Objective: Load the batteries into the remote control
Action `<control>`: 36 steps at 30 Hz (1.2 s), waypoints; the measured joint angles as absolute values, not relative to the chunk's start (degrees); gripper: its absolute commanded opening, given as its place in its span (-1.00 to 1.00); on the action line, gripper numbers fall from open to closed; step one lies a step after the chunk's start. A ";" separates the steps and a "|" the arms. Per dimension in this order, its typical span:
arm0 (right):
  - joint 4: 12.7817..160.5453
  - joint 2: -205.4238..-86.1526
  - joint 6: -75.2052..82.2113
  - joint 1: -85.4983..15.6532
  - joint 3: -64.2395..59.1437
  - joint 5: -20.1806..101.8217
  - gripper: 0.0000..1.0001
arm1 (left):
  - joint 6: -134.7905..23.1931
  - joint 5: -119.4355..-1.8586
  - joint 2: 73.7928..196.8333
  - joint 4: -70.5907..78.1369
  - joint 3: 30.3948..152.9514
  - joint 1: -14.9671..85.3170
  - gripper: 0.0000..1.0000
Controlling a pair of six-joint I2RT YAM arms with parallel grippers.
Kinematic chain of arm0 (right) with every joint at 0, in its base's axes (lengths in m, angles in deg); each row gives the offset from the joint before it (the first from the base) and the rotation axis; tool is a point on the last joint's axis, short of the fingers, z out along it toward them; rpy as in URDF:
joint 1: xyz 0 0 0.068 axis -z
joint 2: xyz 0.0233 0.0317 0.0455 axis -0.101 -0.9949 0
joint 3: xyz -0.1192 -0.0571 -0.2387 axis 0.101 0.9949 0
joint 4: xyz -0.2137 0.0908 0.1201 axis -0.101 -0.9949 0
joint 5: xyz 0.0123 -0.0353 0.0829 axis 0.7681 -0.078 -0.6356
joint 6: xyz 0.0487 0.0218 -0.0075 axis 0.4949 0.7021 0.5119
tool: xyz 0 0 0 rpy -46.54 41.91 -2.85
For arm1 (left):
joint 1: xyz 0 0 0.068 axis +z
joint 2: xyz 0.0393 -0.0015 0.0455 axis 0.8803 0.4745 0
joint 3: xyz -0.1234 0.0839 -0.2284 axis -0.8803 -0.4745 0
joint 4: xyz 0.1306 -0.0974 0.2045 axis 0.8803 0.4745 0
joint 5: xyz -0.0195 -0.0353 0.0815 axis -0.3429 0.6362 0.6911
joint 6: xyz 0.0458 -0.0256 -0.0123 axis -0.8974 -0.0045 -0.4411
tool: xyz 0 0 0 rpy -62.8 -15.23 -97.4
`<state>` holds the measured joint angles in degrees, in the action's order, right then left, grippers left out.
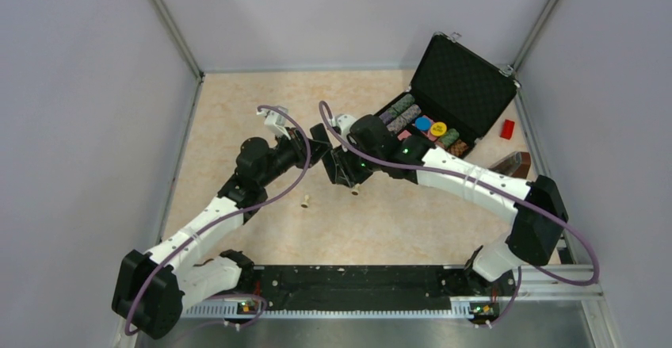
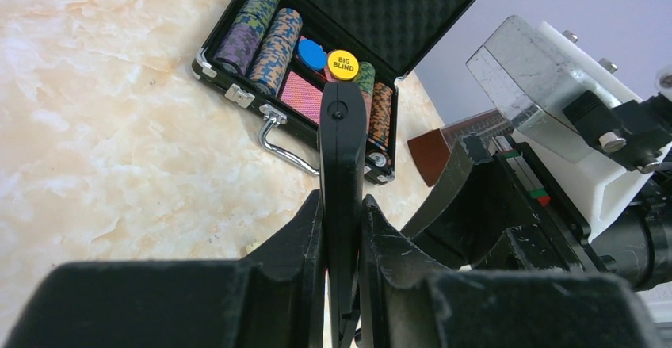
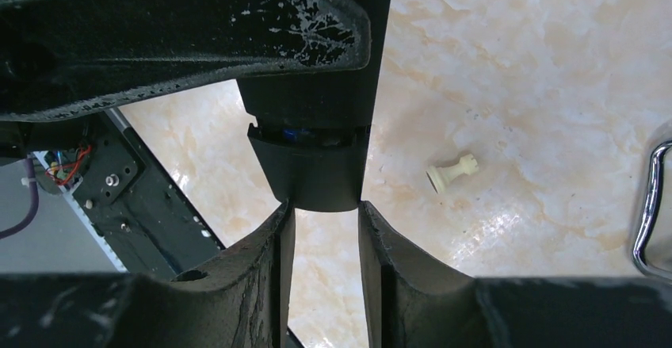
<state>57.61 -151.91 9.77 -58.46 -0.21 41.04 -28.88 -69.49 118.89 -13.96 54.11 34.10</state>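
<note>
Left gripper (image 2: pixel 342 229) clamped on remote control (image 2: pixel 342 150), held edge-up at frame centre; right gripper (image 3: pixel 325 229) jaws apart astride back cover (image 3: pixel 309 170), grip unclear; blue batteries (image 3: pixel 295 133) glimpsed inside; risk: skewed push jams cover, twists remote loose

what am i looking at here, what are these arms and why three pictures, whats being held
These are two robot arms bolted to a table edge. One picture looks down from above; the other two come from cameras on each wrist, so you see the fingers close up. The left gripper is shut on a slim black remote, held on edge. The right gripper sits at the remote's end, where the back cover is partly slid and something blue shows inside. On the table lie an open chip case and two small beige pegs.
</note>
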 measured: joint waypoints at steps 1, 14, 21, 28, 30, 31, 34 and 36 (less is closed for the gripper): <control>57.63 -151.91 9.84 -58.46 -0.21 41.08 -0.34 | -28.88 -69.49 118.89 -13.89 54.11 34.10 -1.00; 58.09 -152.32 11.30 -58.48 -0.21 41.24 -0.33 | -28.83 -69.31 118.25 -12.84 54.09 34.15 -1.00; 58.13 -152.32 13.05 -58.53 -0.21 41.96 -0.32 | -28.77 -69.20 118.01 -12.23 54.09 34.19 -1.00; 58.16 -152.32 14.99 -58.57 -0.21 42.75 -0.21 | -28.51 -68.72 116.88 -10.70 54.09 34.21 -1.00; 58.16 -152.32 15.50 -58.57 -0.21 42.96 -0.21 | -28.48 -68.53 116.66 -10.42 54.09 34.25 -1.00; 58.20 -152.32 15.78 -58.57 -0.21 43.07 -0.20 | -28.46 -68.42 116.64 -10.40 54.09 34.25 -1.00; 58.42 -152.30 16.31 -58.57 -0.21 43.51 -0.17 | -28.35 -68.35 116.64 -10.33 54.09 34.25 -1.00; 58.53 -152.19 16.50 -58.57 -0.21 43.75 -0.16 | -28.31 -68.26 116.64 -10.37 54.09 34.25 -1.00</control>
